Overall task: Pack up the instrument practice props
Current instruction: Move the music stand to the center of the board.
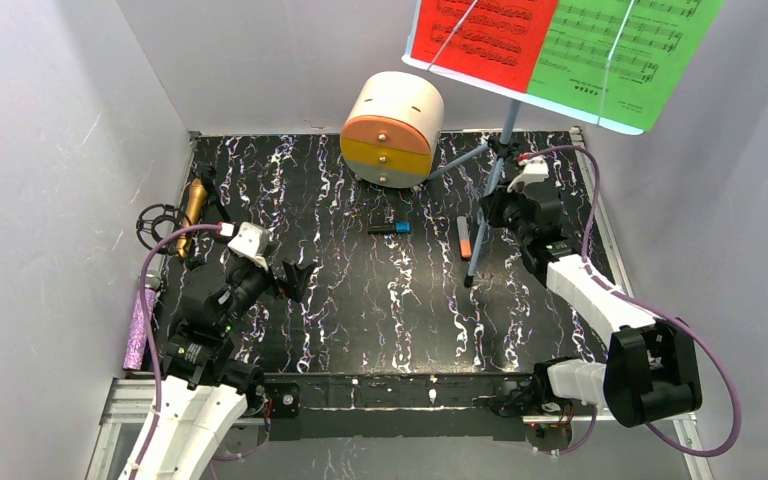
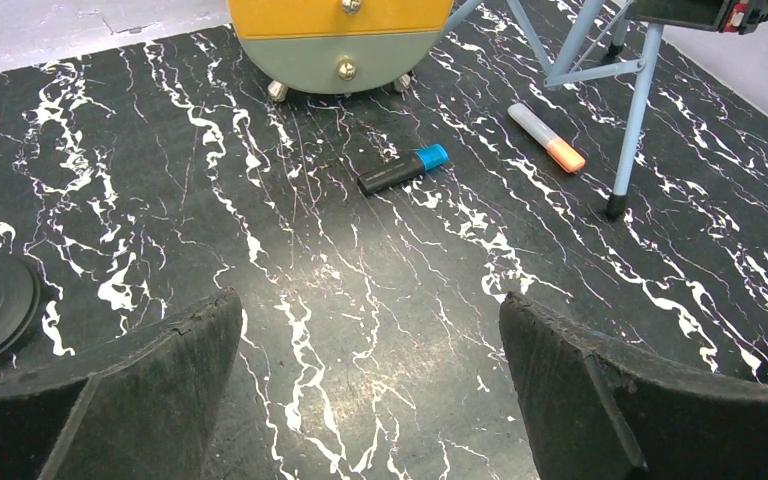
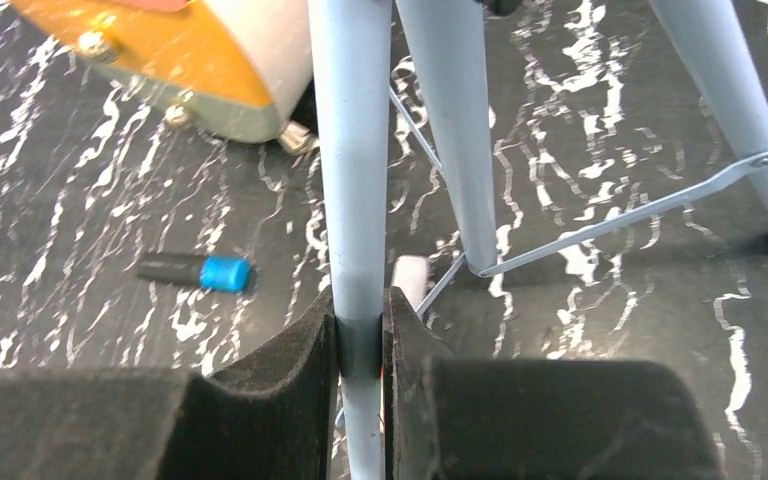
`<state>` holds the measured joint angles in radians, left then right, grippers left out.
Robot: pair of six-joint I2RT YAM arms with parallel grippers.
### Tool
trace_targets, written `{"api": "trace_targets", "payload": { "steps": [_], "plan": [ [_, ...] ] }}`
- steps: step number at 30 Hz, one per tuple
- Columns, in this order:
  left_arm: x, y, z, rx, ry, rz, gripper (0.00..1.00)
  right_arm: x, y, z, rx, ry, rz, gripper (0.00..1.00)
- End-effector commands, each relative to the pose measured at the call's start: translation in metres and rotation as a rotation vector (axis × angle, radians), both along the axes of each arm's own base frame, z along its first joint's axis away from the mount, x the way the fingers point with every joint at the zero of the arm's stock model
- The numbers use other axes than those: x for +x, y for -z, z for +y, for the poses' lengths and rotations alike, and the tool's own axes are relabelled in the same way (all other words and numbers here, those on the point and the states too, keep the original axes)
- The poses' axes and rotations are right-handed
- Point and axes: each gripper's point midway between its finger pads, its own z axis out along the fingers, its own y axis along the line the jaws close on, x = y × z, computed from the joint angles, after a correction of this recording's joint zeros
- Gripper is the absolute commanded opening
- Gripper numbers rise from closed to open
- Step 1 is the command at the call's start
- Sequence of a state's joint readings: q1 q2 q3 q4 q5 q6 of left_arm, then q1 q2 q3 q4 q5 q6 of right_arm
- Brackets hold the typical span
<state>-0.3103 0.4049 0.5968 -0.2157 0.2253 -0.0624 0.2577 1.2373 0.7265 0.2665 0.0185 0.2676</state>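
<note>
Pale-blue tripod [image 3: 352, 180] stands near the desk's far right corner, one leg clamped in my right fingers [image 3: 280, 400]; my left fingers [image 2: 150, 390] gape, empty. Gripped this low, the top-heavy stand could swing over and spill its music sheets [image 1: 620, 50].

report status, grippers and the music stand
Right gripper shut on music stand leg. Left gripper open, empty. Red and green sheets on the stand. Blue-capped marker, orange-tipped marker lying by its feet.
</note>
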Motion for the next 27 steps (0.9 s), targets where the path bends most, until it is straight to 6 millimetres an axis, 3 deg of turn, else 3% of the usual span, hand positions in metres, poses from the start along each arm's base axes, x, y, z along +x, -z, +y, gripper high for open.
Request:
{"api": "trace_targets", "payload": {
  "steps": [1, 10, 27],
  "plan": [
    [0.001, 0.003, -0.003, 0.004, 0.018, 0.007, 0.98, -0.032, -0.010, 0.049, 0.091, -0.171, 0.012, 0.01],
    [0.003, 0.009, -0.006, 0.008, 0.029, 0.030, 0.98, -0.072, -0.012, 0.096, 0.182, -0.327, 0.037, 0.01],
    [0.006, 0.011, -0.014, -0.010, 0.060, 0.067, 0.98, -0.094, -0.013, 0.148, 0.307, -0.484, 0.071, 0.01]
  ]
}}
